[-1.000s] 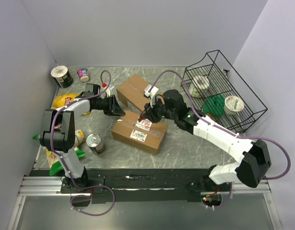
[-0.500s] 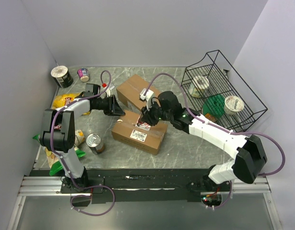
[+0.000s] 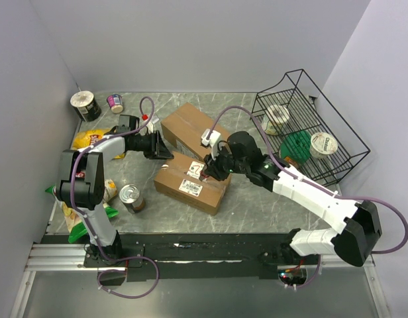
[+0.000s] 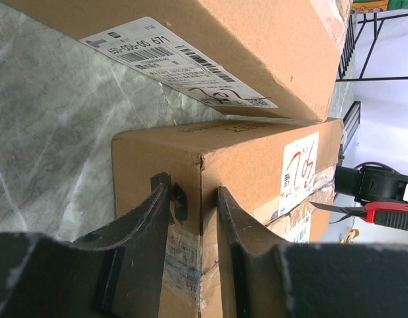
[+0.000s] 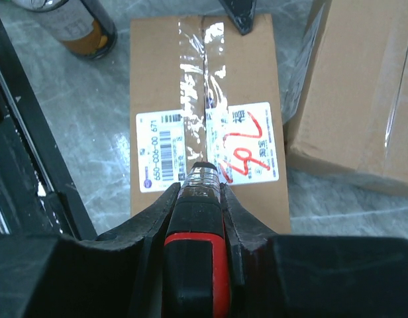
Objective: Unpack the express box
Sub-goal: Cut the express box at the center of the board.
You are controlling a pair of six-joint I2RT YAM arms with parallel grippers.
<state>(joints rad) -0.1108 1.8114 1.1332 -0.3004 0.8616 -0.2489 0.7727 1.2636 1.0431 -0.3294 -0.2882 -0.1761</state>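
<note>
Spanning grey marble tabletop [image 3: 257,205], plain walls [image 3: 191,40] behind.

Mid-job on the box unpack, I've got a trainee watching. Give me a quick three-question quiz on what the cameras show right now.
1. True or false: the tape seam on the near box is fully cut open.
2. What does the right gripper hold? A) a can B) a red-handled cutter C) a cup
3. Fill in: the left gripper pinches the box's ____.

Key:
1. False; the tape looks intact ahead of the blade tip, which sits at the labels.
2. B
3. End corner edge, one finger on either side.
</note>
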